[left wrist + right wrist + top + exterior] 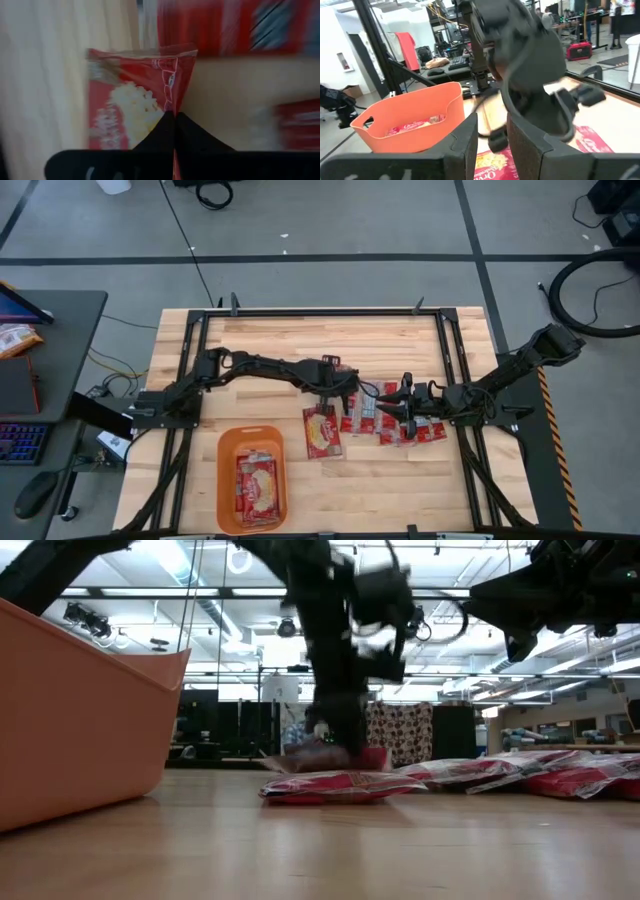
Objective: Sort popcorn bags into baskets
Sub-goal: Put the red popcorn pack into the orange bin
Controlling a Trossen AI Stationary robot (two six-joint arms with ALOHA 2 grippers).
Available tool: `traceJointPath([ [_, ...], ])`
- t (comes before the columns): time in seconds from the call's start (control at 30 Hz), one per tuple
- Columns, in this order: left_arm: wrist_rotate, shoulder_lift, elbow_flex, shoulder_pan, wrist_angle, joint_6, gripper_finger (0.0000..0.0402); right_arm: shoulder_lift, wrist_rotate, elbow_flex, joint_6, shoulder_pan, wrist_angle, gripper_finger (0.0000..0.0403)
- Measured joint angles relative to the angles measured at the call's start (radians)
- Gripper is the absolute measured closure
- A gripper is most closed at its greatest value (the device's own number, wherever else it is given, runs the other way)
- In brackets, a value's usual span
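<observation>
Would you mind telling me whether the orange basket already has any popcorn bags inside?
Yes: red popcorn bags lie inside the orange basket.

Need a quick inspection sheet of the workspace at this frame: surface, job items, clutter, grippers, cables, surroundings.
Surface: wooden table in a black frame.
Job's things: orange basket near the front edge with red popcorn bags inside; one wide bag beside it; a cluster of bags mid-table.
Clutter: nothing seen on the table.
Grippers: left gripper shut on the edge of the wide bag; right gripper above the cluster, holding nothing.
Cables: black cable across the floor; coiled hose at right.
Surroundings: side desk with keyboard and mouse.
</observation>
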Motion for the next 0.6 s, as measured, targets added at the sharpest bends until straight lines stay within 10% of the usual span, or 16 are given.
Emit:
traceJointPath([
  [0.6, 0.083, -0.294, 0.035, -0.154, -0.254, -0.027, 0.0401, 0.0, -0.007, 0.0, -0.008, 0.001, -0.006, 0.0293],
])
